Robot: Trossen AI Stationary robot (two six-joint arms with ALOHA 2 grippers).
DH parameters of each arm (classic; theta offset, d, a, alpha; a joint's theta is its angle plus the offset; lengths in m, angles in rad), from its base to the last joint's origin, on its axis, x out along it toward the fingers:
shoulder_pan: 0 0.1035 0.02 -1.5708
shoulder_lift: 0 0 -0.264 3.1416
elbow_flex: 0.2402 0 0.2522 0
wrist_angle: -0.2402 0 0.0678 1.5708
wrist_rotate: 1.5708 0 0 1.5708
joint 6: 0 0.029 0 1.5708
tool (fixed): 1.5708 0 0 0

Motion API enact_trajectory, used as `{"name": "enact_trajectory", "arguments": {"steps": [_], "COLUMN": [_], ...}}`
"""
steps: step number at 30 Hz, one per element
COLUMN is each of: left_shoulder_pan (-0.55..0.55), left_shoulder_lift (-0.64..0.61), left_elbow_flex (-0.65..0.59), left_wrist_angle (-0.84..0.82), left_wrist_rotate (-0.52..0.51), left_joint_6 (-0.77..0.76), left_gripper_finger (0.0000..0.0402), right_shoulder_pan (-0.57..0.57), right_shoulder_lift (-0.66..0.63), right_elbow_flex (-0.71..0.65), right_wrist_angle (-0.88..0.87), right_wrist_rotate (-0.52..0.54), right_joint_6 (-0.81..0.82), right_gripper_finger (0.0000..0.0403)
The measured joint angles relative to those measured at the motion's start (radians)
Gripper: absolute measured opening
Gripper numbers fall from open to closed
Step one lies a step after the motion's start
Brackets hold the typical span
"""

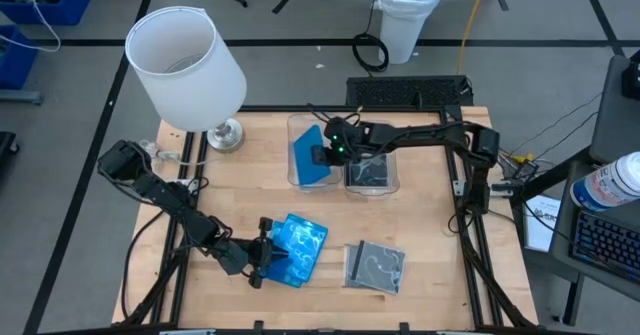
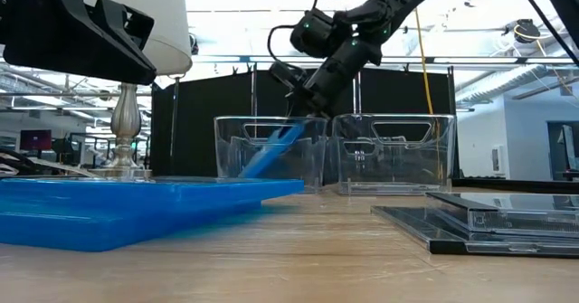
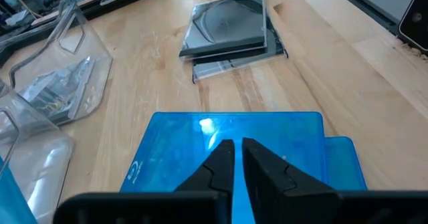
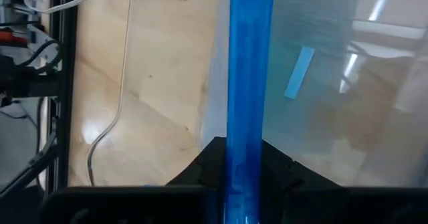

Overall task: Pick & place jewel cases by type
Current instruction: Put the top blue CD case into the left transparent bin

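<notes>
Two bright blue jewel cases [image 1: 296,248] lie stacked flat on the table near its front, with the top one [image 3: 234,127] in front of my left gripper. My left gripper [image 3: 235,158] is shut and stands above that stack's left edge, clear of it in the low view. A short stack of dark grey cases [image 1: 375,267] lies flat to the right of the blue stack. My right gripper [image 1: 326,152] is over the left clear bin [image 2: 226,149], shut on another blue case [image 2: 270,151]. The right bin [image 1: 372,187] holds a grey case. My right gripper pinches the blue case by its upper edge [image 4: 249,154], one finger on each flat face. It comes from above, slanting down into the left bin. The case stands on edge and tilted, its lower end [image 2: 249,169] down inside the bin near the floor; whether it rests there I cannot tell.
A white-shaded table lamp [image 1: 185,60] stands on its metal base [image 1: 225,135] at the far left, next to the bins. The two bins sit side by side at the table's far middle. Bare wood lies between the bins and the flat stacks.
</notes>
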Motion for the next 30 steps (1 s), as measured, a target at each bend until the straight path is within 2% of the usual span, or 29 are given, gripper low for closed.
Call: {"name": "enact_trajectory", "arguments": {"steps": [6,10,23,30], "left_shoulder_pan": [0.000,-0.001,0.000,0.000], "left_shoulder_lift": [0.000,0.000,0.000,0.000], "left_elbow_flex": [0.000,0.000,0.000,0.000], "left_wrist_angle": [-0.023,-0.027,-0.024,-0.024], "left_wrist_rotate": [0.005,0.017,0.017,0.018], "left_joint_6": [-0.014,-0.032,-0.023,-0.037], "left_gripper_finger": [0.0041,0.0042,0.0042,0.0042], "right_shoulder_pan": [0.001,0.006,0.050,0.049], "right_shoulder_lift": [0.005,0.005,0.001,0.001], "right_elbow_flex": [0.000,0.000,0.000,0.000], "right_wrist_angle": [0.077,0.086,0.054,-0.004], "right_wrist_rotate": [-0.001,-0.002,-0.004,-0.004], "right_joint_6": [-0.119,-0.143,-0.207,-0.239], "right_gripper_finger": [0.0079,0.0096,0.0180,0.0210]}}
